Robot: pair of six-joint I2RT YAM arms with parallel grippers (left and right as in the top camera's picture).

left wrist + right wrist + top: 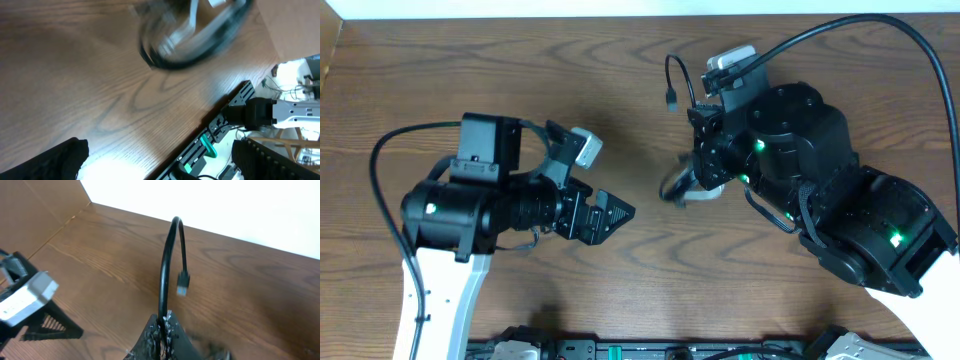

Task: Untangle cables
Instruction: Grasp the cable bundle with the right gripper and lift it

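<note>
My right gripper (162, 325) is shut on the thin black cord (167, 255). The cord arches up from the jaws, and its small plug end (183, 284) hangs free above the table. From overhead the same black cord (670, 75) curls out of the right gripper (698, 108). A loose coil of black and white cables (678, 188) sits just below that arm's wrist. It shows blurred as a loop of cables (195, 35) in the left wrist view. My left gripper (616, 212) is open, empty, and left of the coil. Its fingers (55, 160) are spread wide.
The brown wooden table (620, 110) carries both arms. A black rail with green parts (215, 140) runs along the table's near edge. Thick black leads (880, 30) trail from the arm bases. The left arm's wrist camera (25, 297) shows in the right wrist view.
</note>
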